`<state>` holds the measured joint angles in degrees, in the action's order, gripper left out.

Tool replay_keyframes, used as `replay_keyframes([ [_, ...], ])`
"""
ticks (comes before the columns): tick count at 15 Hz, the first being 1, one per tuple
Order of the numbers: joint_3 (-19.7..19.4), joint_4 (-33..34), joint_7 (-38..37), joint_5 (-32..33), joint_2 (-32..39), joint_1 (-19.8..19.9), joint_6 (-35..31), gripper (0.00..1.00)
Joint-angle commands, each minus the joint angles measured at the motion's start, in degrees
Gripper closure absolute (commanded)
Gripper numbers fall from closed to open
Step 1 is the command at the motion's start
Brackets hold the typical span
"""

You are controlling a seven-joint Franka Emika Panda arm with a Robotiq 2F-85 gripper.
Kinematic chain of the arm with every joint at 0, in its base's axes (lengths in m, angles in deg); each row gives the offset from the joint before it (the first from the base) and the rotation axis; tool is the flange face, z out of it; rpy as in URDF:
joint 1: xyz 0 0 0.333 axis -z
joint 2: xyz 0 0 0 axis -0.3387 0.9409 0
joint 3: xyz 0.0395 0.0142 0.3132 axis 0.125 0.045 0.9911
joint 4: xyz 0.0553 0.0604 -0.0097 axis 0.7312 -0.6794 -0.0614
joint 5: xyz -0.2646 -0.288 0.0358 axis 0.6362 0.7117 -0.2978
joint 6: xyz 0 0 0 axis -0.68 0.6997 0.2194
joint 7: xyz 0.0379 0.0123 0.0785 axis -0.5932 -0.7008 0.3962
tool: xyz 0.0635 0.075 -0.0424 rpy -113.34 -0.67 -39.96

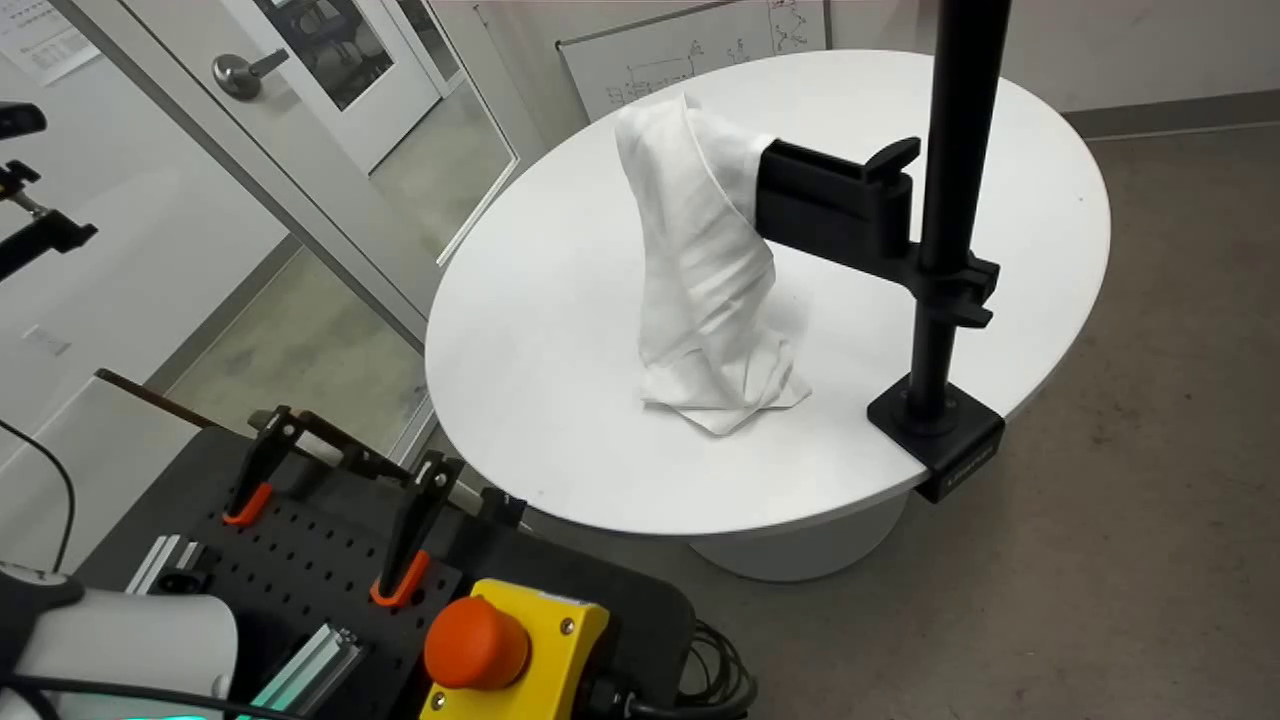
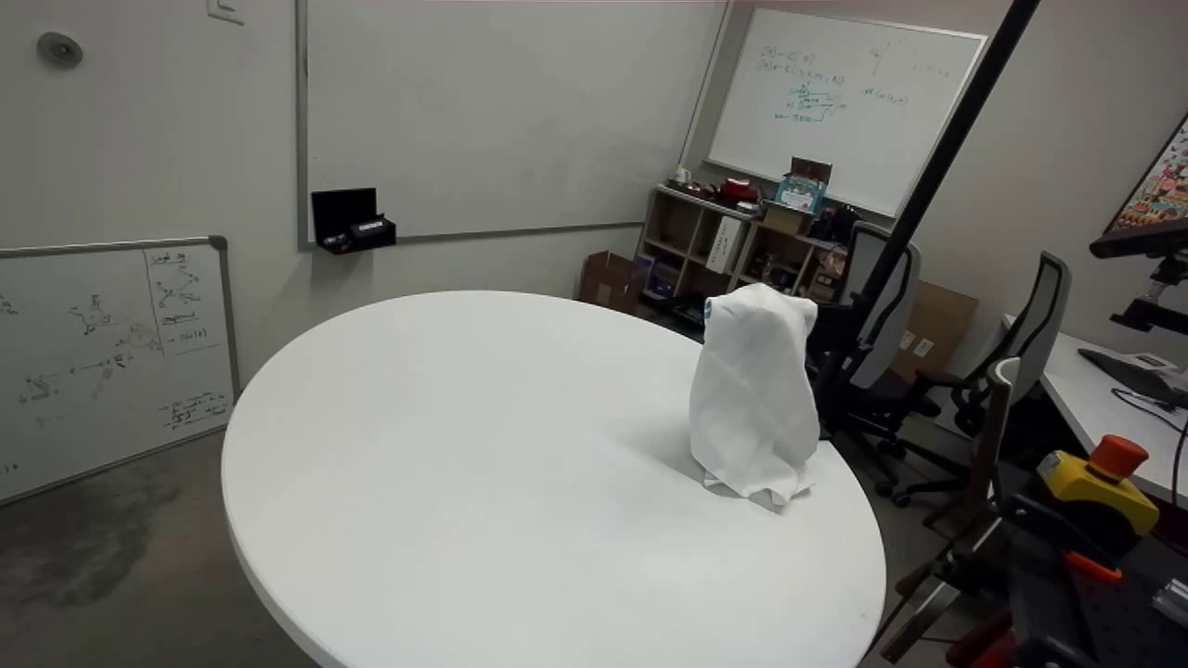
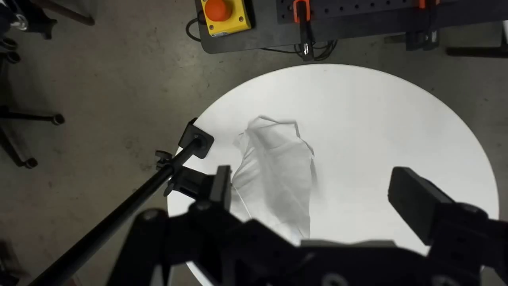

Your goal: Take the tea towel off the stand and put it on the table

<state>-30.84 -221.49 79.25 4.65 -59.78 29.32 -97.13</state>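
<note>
Closest to us, and only in the wrist view, the jaws stand spread wide apart. Past them, and partly covered by them, we see the white tea towel (image 3: 278, 171), creased and hanging, and the stand (image 3: 119, 211), its tall black pole (image 3: 147, 188) rising toward the camera from a clamp base (image 3: 203, 147) at the rim of the round white worktop (image 3: 389, 127).

In both exterior views we find the towel draped over the stand, above the worktop. Nearest the camera in an exterior view sits a yellow box (image 1: 548, 655) with a red button (image 1: 475, 643), beside a black pegboard (image 1: 310, 560) with two orange-tipped clamps (image 1: 410, 518); all three views show us the box. Farther back, that view shows plainly the stand's flat arm (image 1: 822, 207), reaching sideways from the pole and running in under the towel; the wrist view gives us only a piece of it, behind the jaws. The towel's lower edge comes down onto the worktop. Deeper still we spot a door handle (image 1: 239, 76).

In an exterior view we catch a bit of blue (image 2: 708, 310) at the towel's upper corner, and beyond the stand we make out office chairs (image 2: 1038, 320), a low shelf (image 2: 673, 223) of odds and ends, and a large whiteboard (image 2: 501, 111) on the wall.
</note>
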Motion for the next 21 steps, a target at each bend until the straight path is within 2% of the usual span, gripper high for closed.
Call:
replay_keyframes([
  [1,-0.9,0.2,-0.9,0.7,0.0,-1.5,0.4,0.0],
  [4,-1.1,0.9,-2.9,1.2,1.6,-0.6,-0.7,0.0],
  [7,-3.3,2.8,-5.9,1.5,5.1,1.4,-3.3,0.0],
  [13,-7.5,3.9,-4.1,3.9,13.9,2.5,-11.8,0.0],
  [21,-8.4,8.2,-4.9,4.5,31.6,3.7,-24.3,0.0],
])
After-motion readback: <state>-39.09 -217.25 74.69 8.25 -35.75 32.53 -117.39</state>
